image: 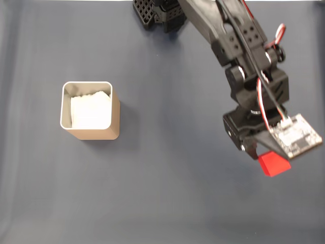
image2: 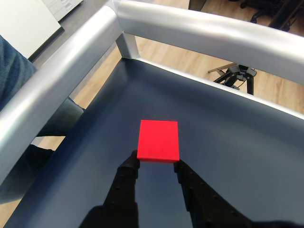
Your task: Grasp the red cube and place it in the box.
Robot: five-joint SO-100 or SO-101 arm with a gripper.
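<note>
- In the fixed view I see my black two-finger gripper (image: 256,152) at the right of the dark blue-grey desk (image: 167,193), its tips touching the small bright red matte cube (image: 274,163), which pokes out from under the wrist's circuit board.
- The tan square open-topped box (image: 90,112) with the thin pale rim and white crumpled paper inside stands well apart, over at the left of that view.
- From here I judge that the red cube is lifted off the desk.
- In the wrist view the gripper (image2: 157,166) has its two black fingers (image2: 128,178) pressed against the near corners of the red cube (image2: 158,140); I judge it clamped on the cube, though only at the cube's near edge.
- I judge the step in hand to be the carry, with the grasp done.
- Next I need a long swing across to the box, then a release above its paper lining; a shallow hold could slip.
</note>
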